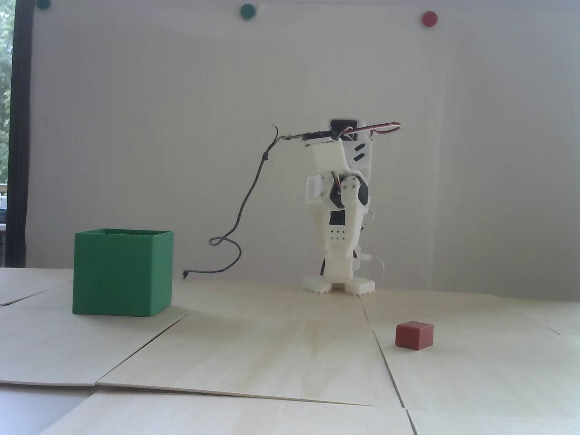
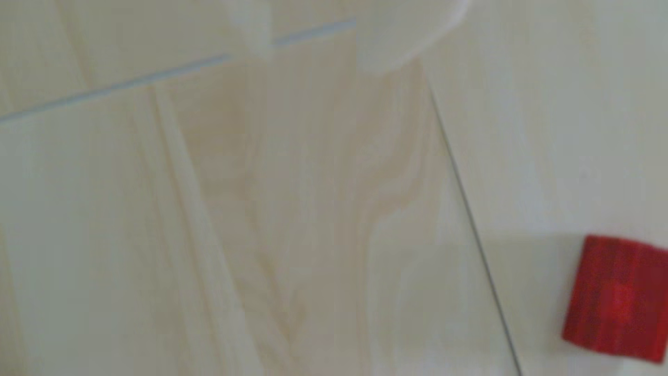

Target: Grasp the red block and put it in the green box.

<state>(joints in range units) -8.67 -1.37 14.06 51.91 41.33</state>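
A pale wooden bench [image 1: 272, 344] made of several boards fills the fixed view, with a white wall behind it. The white robot arm [image 1: 340, 213] stands folded up at the far middle of the bench, a dark cable trailing from it to the left. The red block [image 1: 414, 335] sits on the bench to the right and nearer the camera than the arm's base, with nothing touching it. The green box [image 1: 122, 276] stands well apart at the left, its top open. Judging from this, the task has hardly begun: the block has yet to be reached, gripped, carried across to the left and dropped into the box. In the wrist view, the red block [image 2: 618, 300] shows at the lower right edge, partly cut off by the frame, lying on wood grain just right of a thin seam between boards. Two blurred white shapes at the top edge are probably the tips of the claw [image 2: 311, 39], with a gap of bare wood between them, so it seems spread and holds nothing. In the fixed view the claw cannot be picked out from the folded arm. The inside of the box is hidden, and the wrist view is soft and out of focus. Small round magnets [image 1: 428, 18] dot the wall's top edge.
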